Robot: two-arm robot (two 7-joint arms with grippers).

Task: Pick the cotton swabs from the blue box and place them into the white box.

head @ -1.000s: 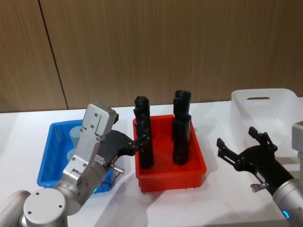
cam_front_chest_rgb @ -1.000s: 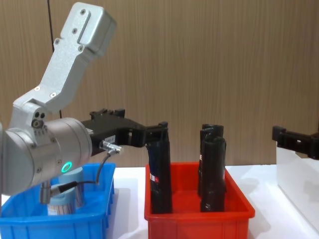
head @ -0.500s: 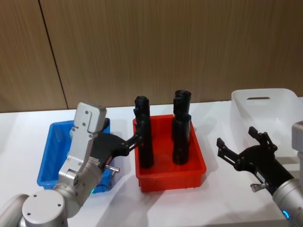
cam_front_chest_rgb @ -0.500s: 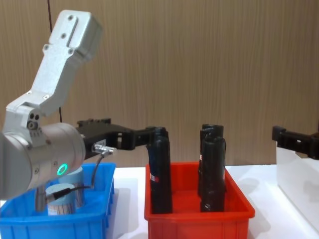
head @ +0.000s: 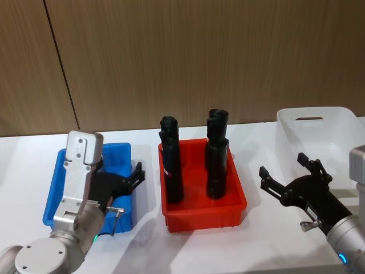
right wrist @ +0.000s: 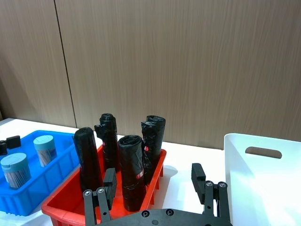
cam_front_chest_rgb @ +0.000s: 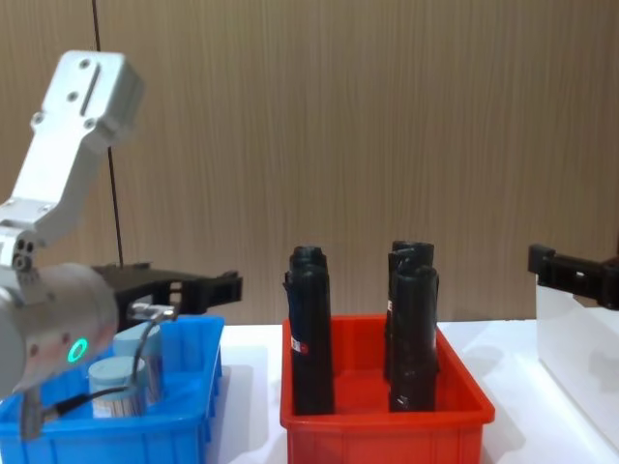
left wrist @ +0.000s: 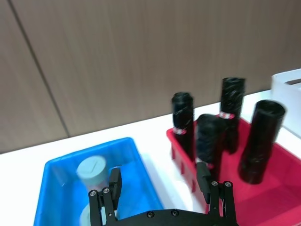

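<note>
Zero swabs moved so far, you're basically at the start.
Both tubs of the cotton swabs sit in the blue box, and the white box looks bare as far as you can see. Your left end effector hangs above the blue box's right rim, fingers spread, holding nothing. The right end effector hovers over the counter near the white box, spread too. Grab, carry and drop are all left.

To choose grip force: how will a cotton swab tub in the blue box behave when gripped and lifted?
Probably light: the cotton swab tub is clear and holds thin sticks. Its smooth round wall may slip in the open left gripper. Standing upright in the blue box, it could tip if nudged high, and roll once down.
</note>
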